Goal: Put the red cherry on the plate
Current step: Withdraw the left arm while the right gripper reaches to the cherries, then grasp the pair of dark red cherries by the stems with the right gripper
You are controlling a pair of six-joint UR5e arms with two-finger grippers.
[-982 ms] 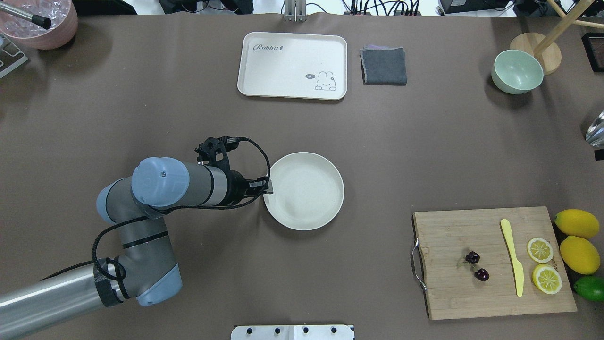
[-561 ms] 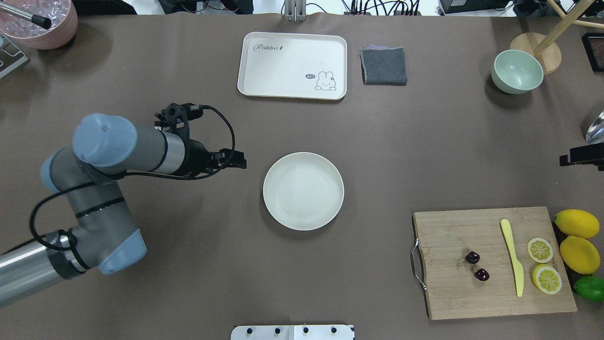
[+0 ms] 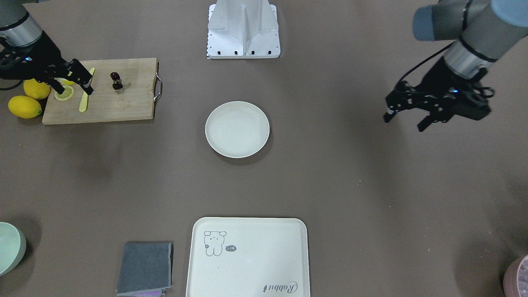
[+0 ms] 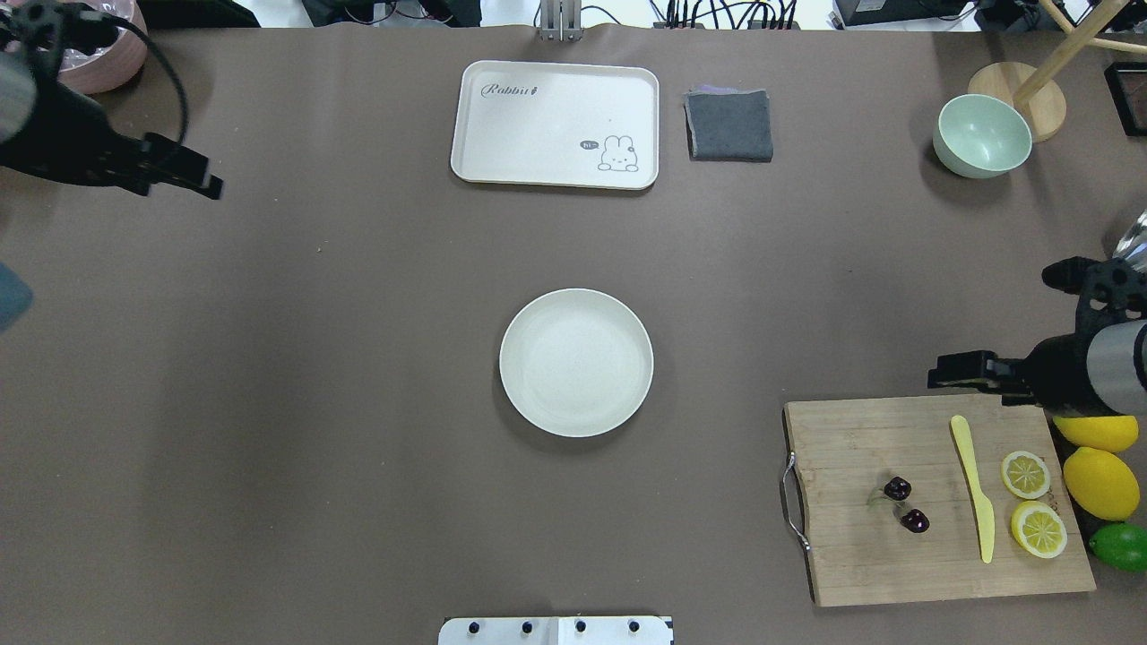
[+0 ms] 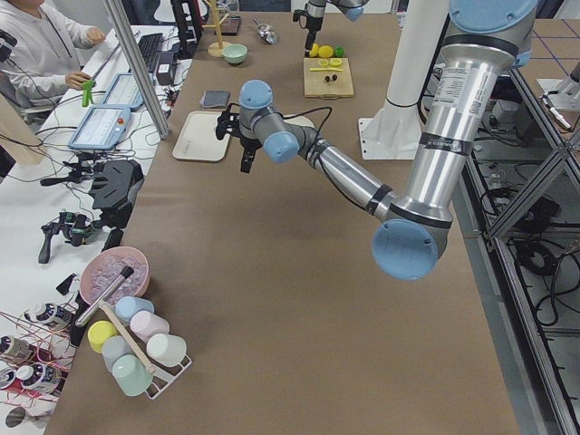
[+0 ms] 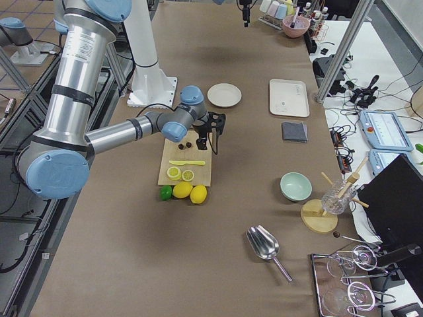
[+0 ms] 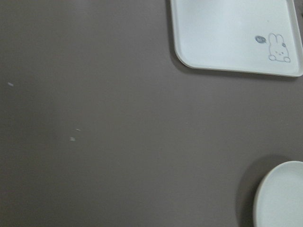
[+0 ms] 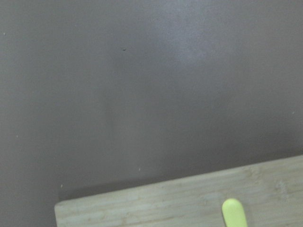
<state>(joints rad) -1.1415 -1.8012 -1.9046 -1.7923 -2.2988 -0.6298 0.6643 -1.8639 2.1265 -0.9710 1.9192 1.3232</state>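
Observation:
The red cherry is a dark joined pair lying on the wooden cutting board at the front right; it also shows in the front-facing view as the cherry. The cream plate sits bare at the table's middle, and its edge, the plate, shows in the left wrist view. My right gripper hovers open over the board's back edge, apart from the cherry. My left gripper hangs open and holds nothing, far out at the table's left, the gripper.
On the board lie a yellow knife and two lemon halves. Whole lemons and a lime lie beside it. A rabbit tray, grey cloth and green bowl stand at the back.
My left arm has drawn back from the plate's left rim to the table's far left. My right gripper has come in from the right edge to the board's back edge.

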